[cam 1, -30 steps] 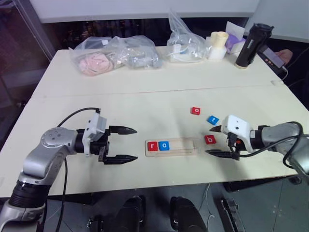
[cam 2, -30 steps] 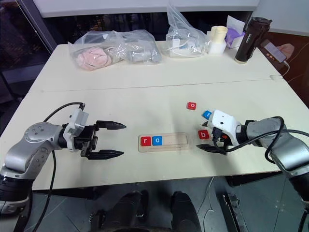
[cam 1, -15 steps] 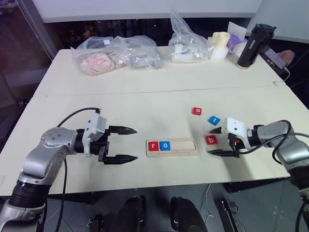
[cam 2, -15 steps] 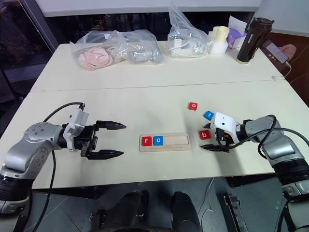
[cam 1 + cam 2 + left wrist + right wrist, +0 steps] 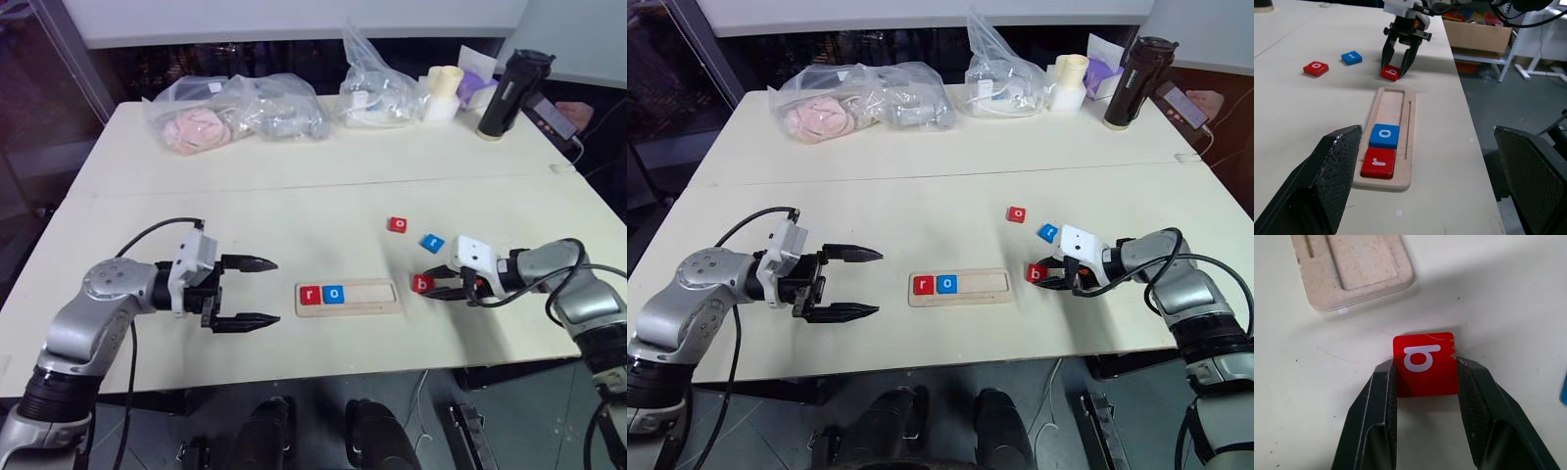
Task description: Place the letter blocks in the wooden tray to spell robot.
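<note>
The wooden tray [image 5: 377, 297] lies at the table's middle front, with a red "r" block [image 5: 311, 295] and a blue "o" block [image 5: 334, 294] in its left end. Just right of the tray, a red "b" block [image 5: 1425, 363] sits on the table with my right gripper [image 5: 429, 287] shut on its two sides. Behind it lie a blue block [image 5: 432, 242] and a red "o" block [image 5: 397, 224]. My left gripper [image 5: 275, 291] hovers open and empty, left of the tray and pointing at it.
Along the far edge stand plastic bags [image 5: 235, 110], another bag [image 5: 377, 88], a pale cup [image 5: 443, 91] and a black bottle [image 5: 505, 93]. A hand holds a phone [image 5: 554, 116] at the far right. The table's front edge runs in front of both grippers.
My right gripper has dropped a little around the red "b" block and closed on it. The left gripper has stayed still and open.
</note>
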Tool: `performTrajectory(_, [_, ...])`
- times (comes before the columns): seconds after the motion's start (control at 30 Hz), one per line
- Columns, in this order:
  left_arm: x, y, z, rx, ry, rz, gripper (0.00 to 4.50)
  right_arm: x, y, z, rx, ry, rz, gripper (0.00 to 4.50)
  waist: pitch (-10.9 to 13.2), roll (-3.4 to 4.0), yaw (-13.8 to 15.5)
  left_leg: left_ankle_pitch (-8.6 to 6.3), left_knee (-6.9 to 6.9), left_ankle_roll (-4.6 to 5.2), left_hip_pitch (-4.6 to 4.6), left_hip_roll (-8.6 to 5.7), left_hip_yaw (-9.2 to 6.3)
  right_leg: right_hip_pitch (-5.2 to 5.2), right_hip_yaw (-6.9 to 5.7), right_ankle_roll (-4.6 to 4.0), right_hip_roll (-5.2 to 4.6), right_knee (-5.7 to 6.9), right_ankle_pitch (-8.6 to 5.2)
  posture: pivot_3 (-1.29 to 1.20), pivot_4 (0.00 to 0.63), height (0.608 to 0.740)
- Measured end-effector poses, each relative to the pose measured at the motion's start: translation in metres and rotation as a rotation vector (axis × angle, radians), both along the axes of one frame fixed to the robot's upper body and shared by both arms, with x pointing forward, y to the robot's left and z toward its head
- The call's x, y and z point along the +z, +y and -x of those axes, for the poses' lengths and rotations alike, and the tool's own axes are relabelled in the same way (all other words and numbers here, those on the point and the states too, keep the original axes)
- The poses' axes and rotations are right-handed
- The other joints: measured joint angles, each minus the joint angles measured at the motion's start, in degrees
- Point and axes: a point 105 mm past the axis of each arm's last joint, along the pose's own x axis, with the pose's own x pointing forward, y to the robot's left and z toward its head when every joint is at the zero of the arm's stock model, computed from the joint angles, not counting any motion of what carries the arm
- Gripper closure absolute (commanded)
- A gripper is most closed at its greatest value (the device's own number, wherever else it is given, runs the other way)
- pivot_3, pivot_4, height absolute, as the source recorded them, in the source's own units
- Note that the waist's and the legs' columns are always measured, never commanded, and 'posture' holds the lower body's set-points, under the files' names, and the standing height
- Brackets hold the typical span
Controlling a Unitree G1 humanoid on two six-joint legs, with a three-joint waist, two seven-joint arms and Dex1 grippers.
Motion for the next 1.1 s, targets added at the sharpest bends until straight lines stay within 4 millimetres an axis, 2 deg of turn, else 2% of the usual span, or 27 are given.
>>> performTrajectory(0.13, [-0.002,0.004,0.002,-0.002,0.01,-0.02,0.0,0.012,0.017,0.002,0.047,-0.03,0.008,3.35,0.0,0.02,0.1,0.0,-0.06,0.0,-0.01,0.0,-0.01,-0.06,0.0,0.0,0.0,0.02,0.0,0.0,0.15,0.738])
performTrajectory(0.33, [-0.001,0.004,0.003,-0.011,0.01,-0.022,0.0,0.034,0.055,0.015,0.162,-0.069,-0.007,3.35,0.0,0.02,0.2,-0.03,-0.02,-0.05,-0.02,0.0,-0.01,-0.03,0.0,0.0,-0.01,0.01,0.0,0.0,0.15,0.738])
performTrajectory(0.57, [0.0,0.003,0.003,-0.014,0.005,-0.022,0.0,0.022,0.093,0.021,0.229,-0.04,-0.044,3.35,0.0,0.02,0.1,-0.01,-0.02,-0.02,-0.03,0.0,-0.01,-0.05,0.01,0.0,-0.01,0.01,0.0,0.0,0.15,0.738])
performTrajectory(0.87, [0.0,0.001,0.006,-0.014,0.0,-0.024,0.0,0.018,0.108,0.019,0.255,-0.046,-0.032,3.35,0.0,0.02,0.1,-0.01,-0.02,-0.02,-0.03,-0.01,-0.01,-0.05,0.0,0.0,-0.01,0.02,0.0,0.0,0.15,0.738])
performTrajectory(1.1, [-0.002,0.002,0.007,0.0,0.005,-0.022,0.0,0.012,0.106,0.018,0.257,-0.043,-0.012,3.35,0.0,0.02,0.1,-0.01,-0.01,-0.02,-0.03,-0.01,-0.01,-0.06,0.0,0.0,0.0,0.05,0.0,0.0,0.15,0.738])
